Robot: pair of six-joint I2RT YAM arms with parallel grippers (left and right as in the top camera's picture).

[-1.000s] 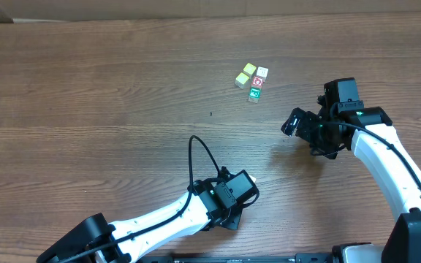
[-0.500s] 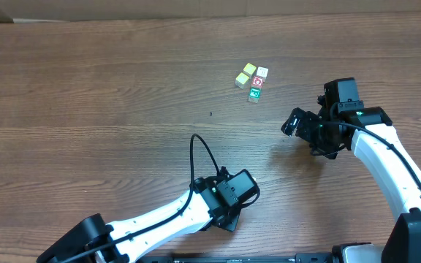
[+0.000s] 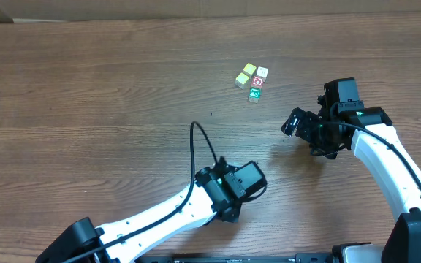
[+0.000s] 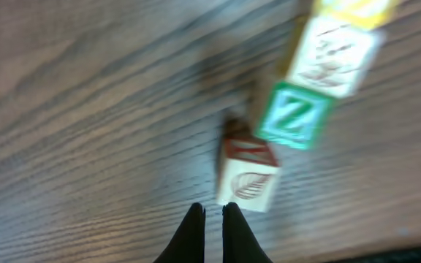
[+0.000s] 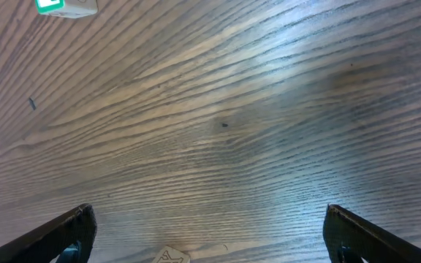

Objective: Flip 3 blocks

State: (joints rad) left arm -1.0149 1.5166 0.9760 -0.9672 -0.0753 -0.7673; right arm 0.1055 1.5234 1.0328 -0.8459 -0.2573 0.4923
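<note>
Some blocks [image 3: 257, 82] are clustered toward the far edge of the bench [image 3: 86, 88], right of its middle and beyond both arms. The left gripper [image 4: 212, 212] is closed on nothing, with other blocks strung out ahead of its tips and slanting right. The right gripper [image 5: 209, 210] is spread wide and empty — it is judged the nearer from overhead.

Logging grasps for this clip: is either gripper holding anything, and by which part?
Nothing held: left gripper shut on nothing, right gripper open and empty.
</note>
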